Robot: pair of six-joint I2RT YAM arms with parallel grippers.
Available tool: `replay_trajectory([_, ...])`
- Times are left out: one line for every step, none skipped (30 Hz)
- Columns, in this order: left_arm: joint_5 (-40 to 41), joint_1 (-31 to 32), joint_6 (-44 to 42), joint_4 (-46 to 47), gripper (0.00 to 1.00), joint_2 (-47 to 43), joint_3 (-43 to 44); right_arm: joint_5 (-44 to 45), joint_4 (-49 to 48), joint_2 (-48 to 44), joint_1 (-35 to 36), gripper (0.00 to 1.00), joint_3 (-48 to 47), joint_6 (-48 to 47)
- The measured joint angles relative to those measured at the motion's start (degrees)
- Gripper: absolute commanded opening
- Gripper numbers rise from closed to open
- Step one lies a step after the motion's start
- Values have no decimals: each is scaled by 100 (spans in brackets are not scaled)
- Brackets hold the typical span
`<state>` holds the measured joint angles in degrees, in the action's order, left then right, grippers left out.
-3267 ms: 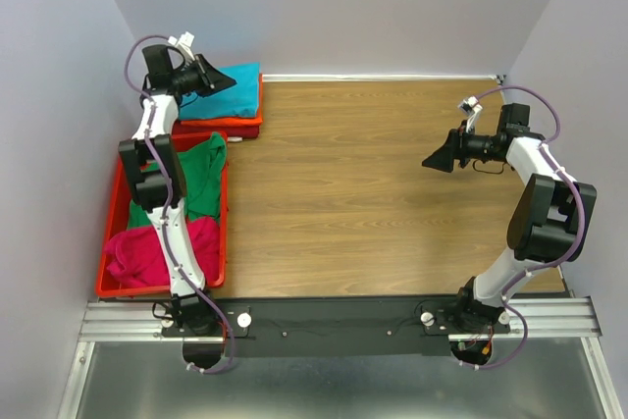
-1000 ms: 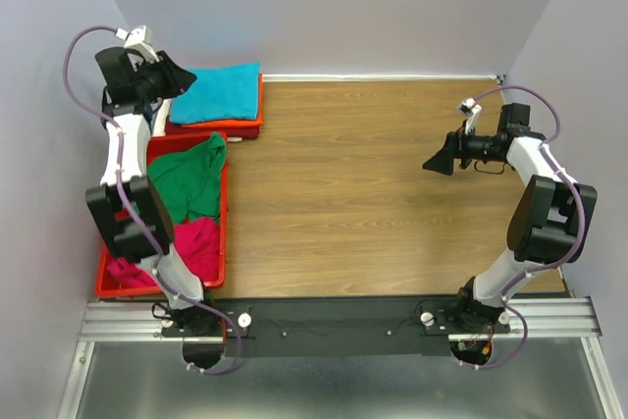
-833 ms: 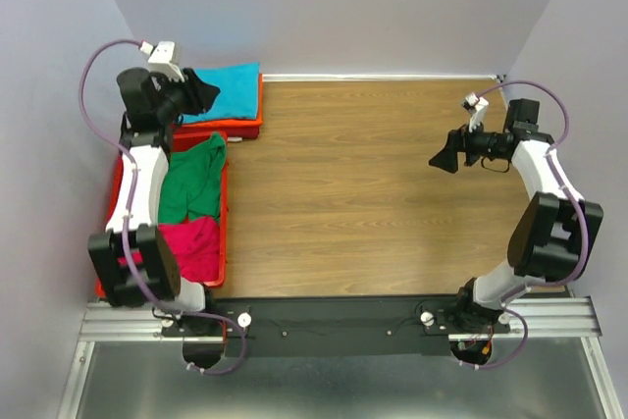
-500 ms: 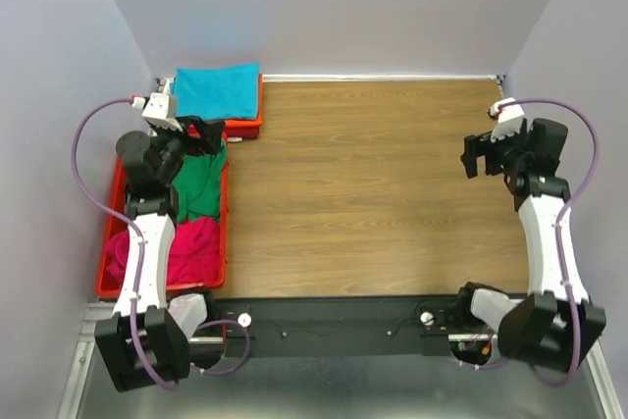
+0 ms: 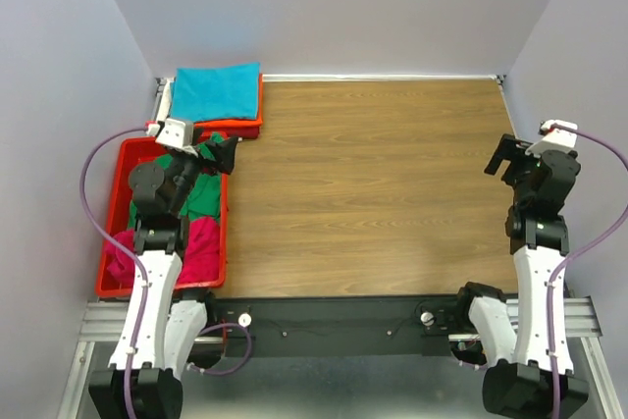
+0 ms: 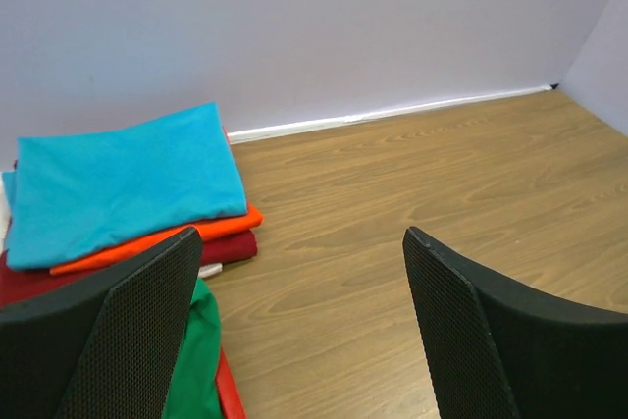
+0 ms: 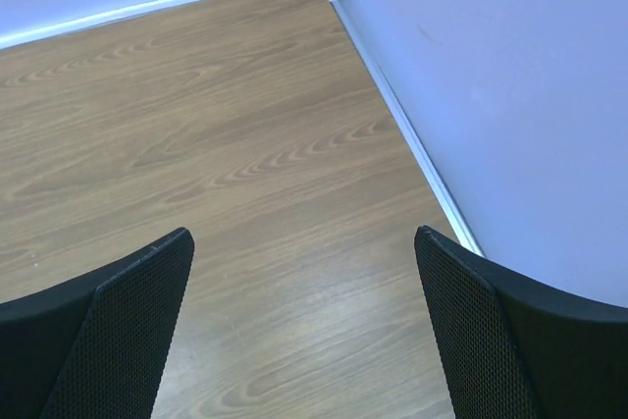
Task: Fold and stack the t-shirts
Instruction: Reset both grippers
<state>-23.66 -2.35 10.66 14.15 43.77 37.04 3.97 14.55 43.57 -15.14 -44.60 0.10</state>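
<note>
A folded turquoise t-shirt (image 5: 218, 91) tops the stack in the far left corner, over an orange t-shirt (image 5: 238, 122). The left wrist view shows the turquoise t-shirt (image 6: 118, 183), the orange one (image 6: 167, 238), a dark red one (image 6: 232, 247) and a sliver of white (image 6: 209, 270) beneath. A green t-shirt (image 5: 203, 193) and a magenta t-shirt (image 5: 198, 247) lie loose in the red crate (image 5: 110, 242). My left gripper (image 5: 224, 156) hovers open over the crate's far right corner, short of the stack, holding nothing. My right gripper (image 5: 504, 158) is open above the table's right side, empty.
The wooden table (image 5: 373, 183) ends at grey walls on the far, left and right sides. In the right wrist view the wall's white skirting (image 7: 412, 134) runs close to my right gripper (image 7: 302, 235). The crate's rim (image 6: 228, 394) sits under my left gripper (image 6: 299, 238).
Both arms have risen higher above the table. The left gripper has left the stack and opened wide; the turquoise t-shirt stays on top. The right gripper swung toward the right wall.
</note>
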Motion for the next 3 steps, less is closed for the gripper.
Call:
replay_trajectory([52, 9, -26, -17, 91, -70, -37, 33, 0, -44, 0, 100, 22, 24])
replay_trajectory([118, 24, -63, -37, 91, -166, -94, 48, -4, -105, 0, 100, 39, 37])
replay_trajectory([173, 24, -98, -50, 91, -221, -136, 48, -4, -142, 2, 100, 48, 44])
